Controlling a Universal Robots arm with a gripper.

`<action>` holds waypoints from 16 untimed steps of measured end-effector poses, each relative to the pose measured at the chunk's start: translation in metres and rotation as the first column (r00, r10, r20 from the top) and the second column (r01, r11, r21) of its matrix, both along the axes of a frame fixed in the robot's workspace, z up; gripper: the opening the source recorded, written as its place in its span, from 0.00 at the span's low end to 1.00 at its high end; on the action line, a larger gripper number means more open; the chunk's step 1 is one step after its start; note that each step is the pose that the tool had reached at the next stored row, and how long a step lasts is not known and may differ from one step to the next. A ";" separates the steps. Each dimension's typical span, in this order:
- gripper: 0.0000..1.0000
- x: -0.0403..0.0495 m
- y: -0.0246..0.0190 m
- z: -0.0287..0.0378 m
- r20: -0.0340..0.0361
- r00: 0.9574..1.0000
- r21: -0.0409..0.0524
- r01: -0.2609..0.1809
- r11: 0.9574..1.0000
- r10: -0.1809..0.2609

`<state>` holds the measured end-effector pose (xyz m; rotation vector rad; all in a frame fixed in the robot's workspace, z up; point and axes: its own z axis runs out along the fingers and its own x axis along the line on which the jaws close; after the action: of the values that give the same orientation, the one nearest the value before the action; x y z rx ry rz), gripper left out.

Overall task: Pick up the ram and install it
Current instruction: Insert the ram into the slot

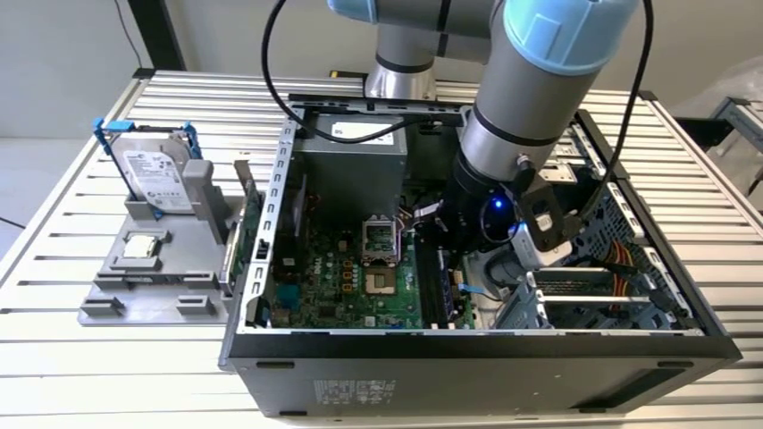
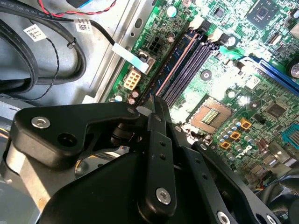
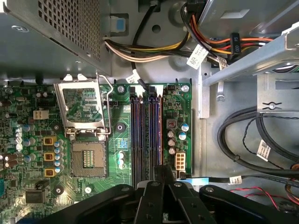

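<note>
Three cameras on one open computer case (image 1: 477, 344).

Exterior view: high and in front, looking down from a moderate distance over the table (image 1: 71, 375), case and arm (image 1: 524, 107). First wrist view: close above, looking straight down on the motherboard (image 3: 117, 126). Second wrist view: closer still, tilted across it. Shared by both wrist views: memory slots (image 3: 147, 130) (image 2: 187, 60) and processor socket (image 3: 88, 158) (image 2: 212, 115).
</note>
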<state>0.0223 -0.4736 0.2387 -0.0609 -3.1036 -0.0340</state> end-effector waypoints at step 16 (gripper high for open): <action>0.00 0.0000 -0.0015 0.0000 0.000 1.000 0.008 0.000 1.000 0.000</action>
<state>0.0223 -0.4750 0.2387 -0.0606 -3.1033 -0.0463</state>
